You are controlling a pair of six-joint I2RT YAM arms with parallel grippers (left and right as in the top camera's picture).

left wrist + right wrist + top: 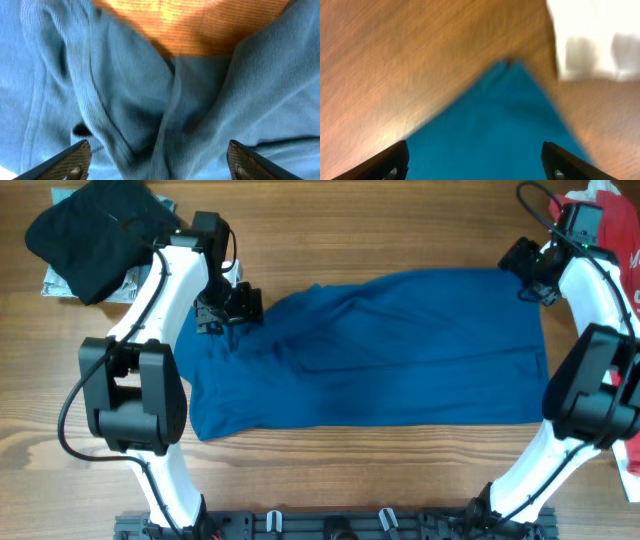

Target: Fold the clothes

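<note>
The royal-blue shirt (pixel 380 355) lies spread across the middle of the wooden table, roughly rectangular, with wrinkles at its upper left. My left gripper (pixel 232 307) is at the shirt's upper-left edge; in the left wrist view it is open (pixel 158 160) right over bunched blue folds (pixel 125 100). My right gripper (pixel 528 268) is at the shirt's upper-right corner; in the right wrist view it is open (pixel 475 162) above that blue corner (pixel 495 130), holding nothing.
A black garment (pixel 95 230) lies at the back left on some papers. A red-and-white garment (pixel 612 220) sits at the back right corner and shows as a white patch in the right wrist view (pixel 597 40). Bare wood (pixel 350 470) runs along the front.
</note>
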